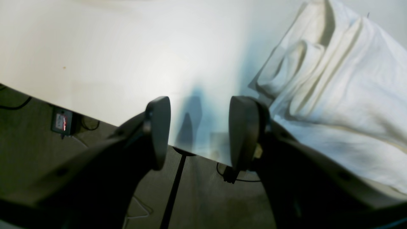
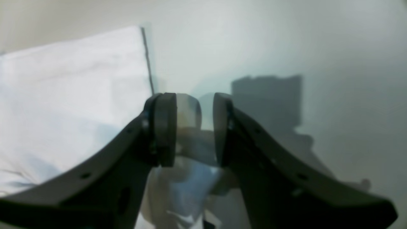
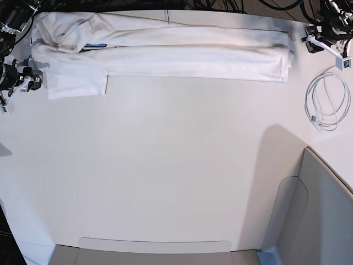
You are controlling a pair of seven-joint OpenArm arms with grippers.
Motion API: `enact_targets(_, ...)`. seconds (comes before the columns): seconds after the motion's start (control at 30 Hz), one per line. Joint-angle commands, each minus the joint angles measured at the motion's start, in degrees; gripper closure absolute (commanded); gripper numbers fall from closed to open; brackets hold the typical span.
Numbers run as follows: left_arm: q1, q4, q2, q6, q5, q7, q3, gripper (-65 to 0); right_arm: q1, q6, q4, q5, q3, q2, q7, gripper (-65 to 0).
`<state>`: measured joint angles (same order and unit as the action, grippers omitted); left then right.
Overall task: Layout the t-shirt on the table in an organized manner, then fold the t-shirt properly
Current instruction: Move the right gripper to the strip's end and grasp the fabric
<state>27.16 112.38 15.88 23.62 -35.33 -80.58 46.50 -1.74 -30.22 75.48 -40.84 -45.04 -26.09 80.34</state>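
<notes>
The white cotton t-shirt [image 3: 165, 55] lies folded long along the far edge of the plain white table [image 3: 165, 165]. Left gripper [image 1: 198, 133] and right gripper [image 2: 194, 127] both gape, holding nothing.

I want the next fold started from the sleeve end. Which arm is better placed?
Probably the left arm: its open gripper sits beside the t-shirt's sleeve end, while the right gripper is at the other end.
</notes>
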Motion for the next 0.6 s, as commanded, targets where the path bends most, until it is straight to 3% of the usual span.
enact_targets(0.0,0.2,0.9,0.9,-0.1,-0.1,0.6,0.4,-30.3,1.1,-0.3,0.2,-0.8,-0.2,-1.6,-0.3,-19.9)
enact_targets(0.13,0.0,0.9,0.9,-0.1,-0.1,0.6,0.4,-30.3,1.8,-0.9,-1.4,-0.9,1.8,-1.5,-0.3,-19.9)
enact_targets(0.3,-1.4,0.9,0.8,-0.1,-0.1,0.6,0.4,-30.3,1.7,-5.5,-2.2,-0.9,2.8,0.5,-0.3,-19.9)
enact_targets(0.57,-1.4,0.9,0.8,-0.1,-0.1,0.6,0.4,-30.3,1.3,-5.8,-2.3,-0.8,2.9,3.8,-0.3,-19.9)
